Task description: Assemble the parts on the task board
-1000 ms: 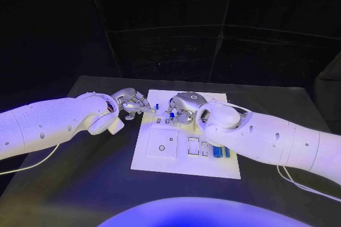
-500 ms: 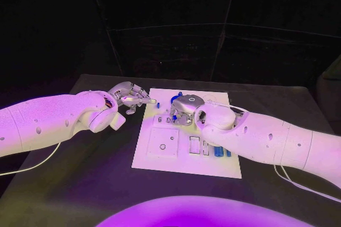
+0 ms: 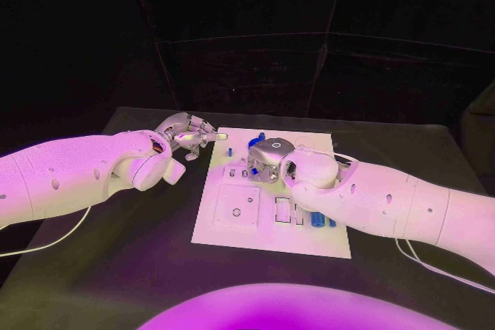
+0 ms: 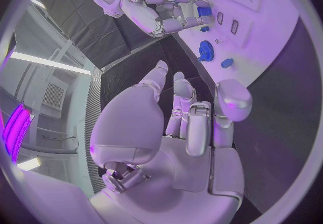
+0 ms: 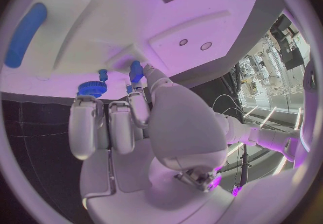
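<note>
Right wrist view, fingers (image 5: 138,86) pinching upright blue part (image 5: 136,71)

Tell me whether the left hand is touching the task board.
Apart. The left wrist view shows the left hand raised with one fingertip overlapping the task board edge.

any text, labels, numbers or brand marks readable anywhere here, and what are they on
None can be read.
The task board carries only slots, holes and blue parts, no print that shows.
The left hand and the right hand bear no legible marking.
The room seen past the right hand in the right wrist view is too small and blurred for any sign to be read.
</note>
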